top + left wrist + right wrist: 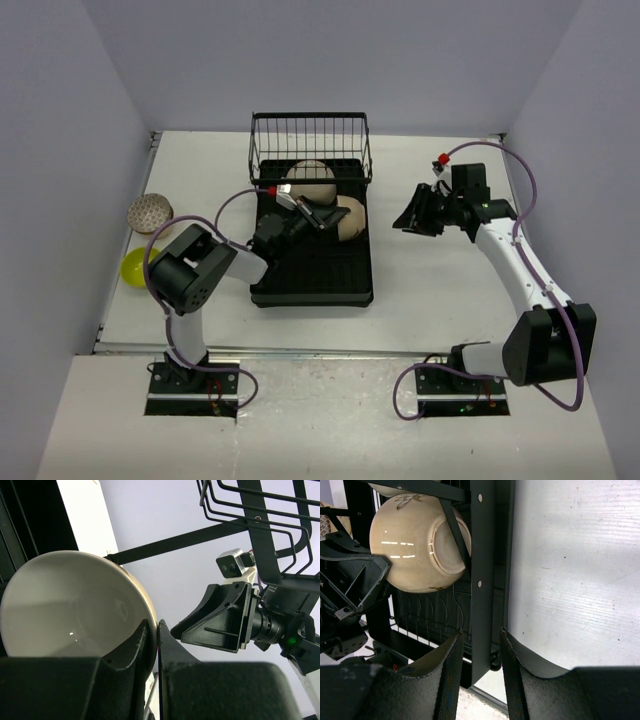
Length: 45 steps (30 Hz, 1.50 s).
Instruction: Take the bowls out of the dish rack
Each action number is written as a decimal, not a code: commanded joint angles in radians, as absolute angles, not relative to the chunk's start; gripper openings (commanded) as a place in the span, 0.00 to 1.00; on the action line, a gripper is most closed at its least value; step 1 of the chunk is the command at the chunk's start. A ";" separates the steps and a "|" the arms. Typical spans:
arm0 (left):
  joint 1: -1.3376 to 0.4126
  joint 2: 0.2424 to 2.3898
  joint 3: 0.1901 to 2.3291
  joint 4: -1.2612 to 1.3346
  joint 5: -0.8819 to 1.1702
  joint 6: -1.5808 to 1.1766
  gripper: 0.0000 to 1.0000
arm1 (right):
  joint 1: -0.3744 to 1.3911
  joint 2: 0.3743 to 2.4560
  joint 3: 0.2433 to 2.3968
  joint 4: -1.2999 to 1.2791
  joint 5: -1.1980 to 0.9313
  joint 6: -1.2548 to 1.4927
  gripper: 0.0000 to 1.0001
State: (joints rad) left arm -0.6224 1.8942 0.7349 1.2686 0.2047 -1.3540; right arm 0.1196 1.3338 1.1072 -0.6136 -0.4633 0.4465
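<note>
The black dish rack (pixel 312 270) lies mid-table with its wire basket (pixel 310 140) at the far end. A cream bowl (pixel 348 217) stands on edge in the rack. My left gripper (pixel 318 216) is shut on its rim; the left wrist view shows the bowl's inside (pixel 65 605) and the fingers pinching the rim, gripper (pixel 155 626). Another cream bowl (pixel 312 176) sits behind it under the basket. The net-patterned bowl (pixel 150 212) and the lime-yellow bowl (pixel 134 266) sit on the table at the left. My right gripper (pixel 412 222) is open and empty, right of the rack.
In the right wrist view my open gripper (pixel 481 640) faces the rack's side wall (pixel 485 555), with the held bowl's underside (pixel 415 540) behind it. White table lies to the right of the rack. Grey walls enclose the table on three sides.
</note>
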 commanded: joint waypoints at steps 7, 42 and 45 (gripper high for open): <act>-0.629 1.847 0.762 1.896 0.212 -1.370 0.00 | 0.123 1.310 1.126 -0.595 -0.476 0.445 0.36; -0.503 1.152 0.308 1.503 0.267 -1.286 0.00 | 0.126 1.170 1.057 -0.615 -0.495 0.466 0.35; -0.451 1.008 0.299 1.300 0.297 -1.256 0.00 | 0.126 1.167 1.068 -0.621 -0.500 0.469 0.36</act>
State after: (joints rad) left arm -0.4976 1.1210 0.2897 1.2167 0.2615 -1.3109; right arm 0.1200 1.1942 1.0576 -0.6212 -0.4679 0.4587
